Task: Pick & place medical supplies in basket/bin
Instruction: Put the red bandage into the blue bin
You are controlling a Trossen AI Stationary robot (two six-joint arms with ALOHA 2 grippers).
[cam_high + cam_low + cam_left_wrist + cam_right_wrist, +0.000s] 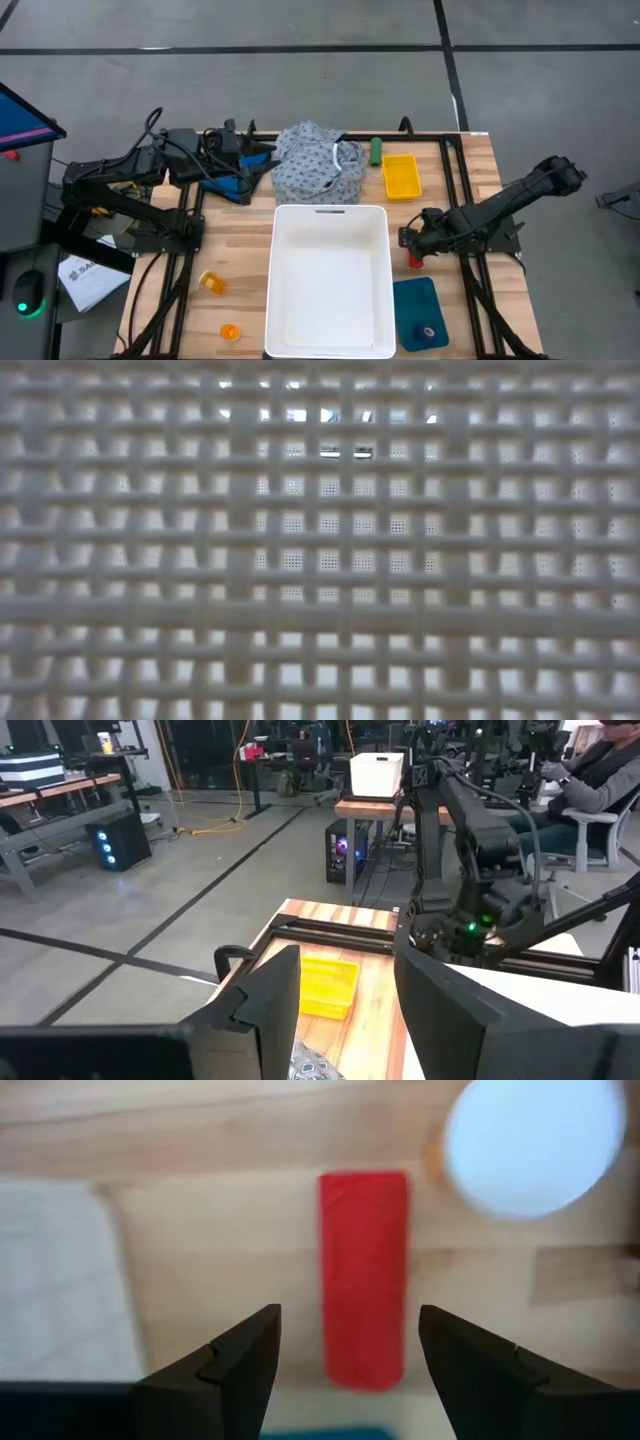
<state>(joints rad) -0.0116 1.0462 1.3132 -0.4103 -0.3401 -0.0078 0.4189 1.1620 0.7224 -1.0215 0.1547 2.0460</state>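
My right gripper [412, 240] [345, 1335] is open and hangs over the red cylinder [363, 1275] [414, 261], one finger on either side, touching nothing. The cylinder lies flat on the wood just right of the white basket [330, 345]. My left gripper [255, 165] [345, 1010] is open at the far left, beside the grey-white dotted garment [318, 165] [315, 1065], which lies bunched behind the basket. A green cylinder [376, 152] lies past the garment. Two orange pill bottles [212, 283] [230, 331] rest left of the basket. A purple cylinder [429, 331] sits on a teal tray [412, 300].
A yellow tray [401, 176] [325, 985] sits right of the garment. A blurred white round thing with an orange rim [530, 1145] lies close to the red cylinder. The basket's lattice wall [320, 540] fills the low view. Black frame rails [470, 280] run along both table sides.
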